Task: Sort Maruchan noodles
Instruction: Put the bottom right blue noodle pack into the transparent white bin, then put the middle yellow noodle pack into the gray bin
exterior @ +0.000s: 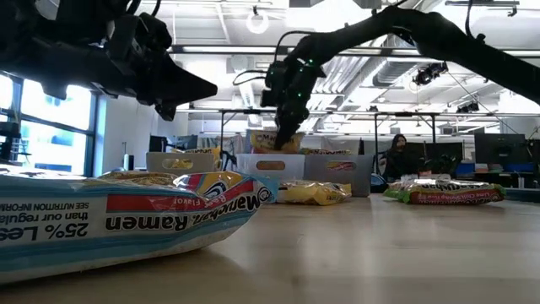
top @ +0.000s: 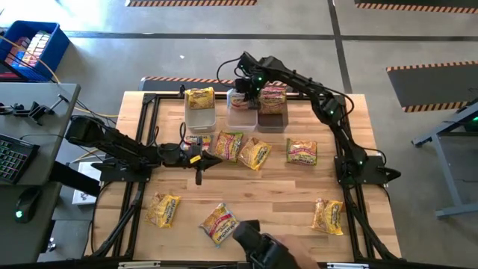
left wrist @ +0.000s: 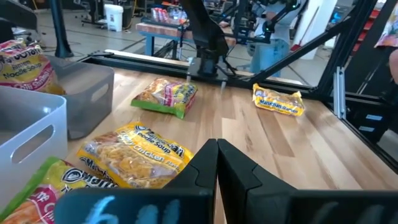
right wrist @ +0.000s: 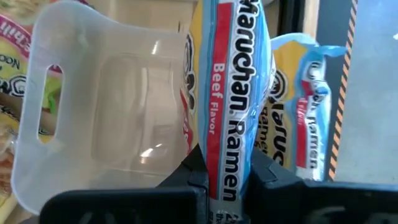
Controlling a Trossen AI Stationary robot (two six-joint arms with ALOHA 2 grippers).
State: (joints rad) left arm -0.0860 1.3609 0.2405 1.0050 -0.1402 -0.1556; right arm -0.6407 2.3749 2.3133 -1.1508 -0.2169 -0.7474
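Note:
My right gripper (top: 249,96) hangs over the middle clear bin (top: 241,113) at the back and is shut on a Maruchan beef-flavour packet (right wrist: 227,93), which stands on edge between the jaws. The white bin (top: 200,116) to its left holds one yellow packet (top: 200,97). The dark bin (top: 272,119) holds packets (top: 273,97) too. My left gripper (top: 199,166) is shut and empty, hovering left of centre beside three loose packets (top: 228,146). Other packets lie at mid right (top: 302,152) and along the front (top: 163,209), (top: 220,223), (top: 328,215).
A dark device (top: 258,240) sits at the table's front edge, close to one front packet. Black frame rails (top: 153,119) run along the table's sides. In the low view a packet (exterior: 118,218) lies right in front of the camera.

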